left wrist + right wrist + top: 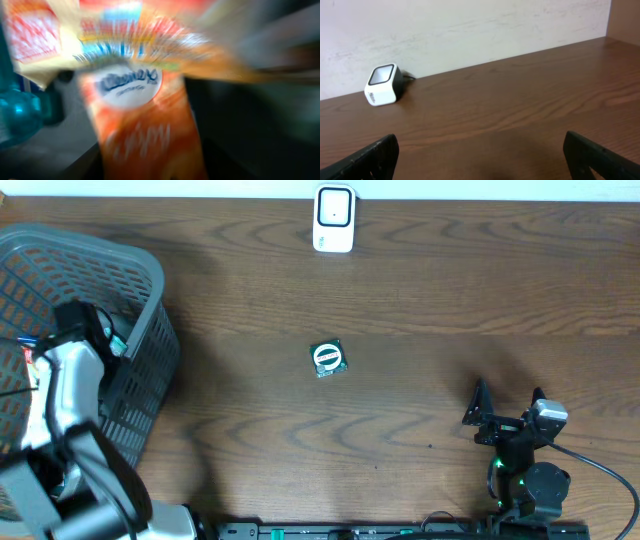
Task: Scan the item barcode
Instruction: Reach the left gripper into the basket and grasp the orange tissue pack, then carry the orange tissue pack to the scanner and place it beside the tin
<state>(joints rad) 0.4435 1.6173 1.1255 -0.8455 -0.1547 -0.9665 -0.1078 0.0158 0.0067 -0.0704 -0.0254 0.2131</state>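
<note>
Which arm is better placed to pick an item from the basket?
Left. The left pincer is inside the grey basket, an orange Kleenex pack close before its camera. The right pincer sits open across the table.

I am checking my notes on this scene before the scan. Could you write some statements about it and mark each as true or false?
1. The white scanner stands at the far edge of the table, by the wall. True.
2. The right gripper holds the small green packet. False: the gripper is open and empty, and the packet lies alone in mid-table.
3. The left arm reaches into the gray basket. True.
4. The left wrist camera shows a blue Kleenex pack. False: the pack is orange.
</note>
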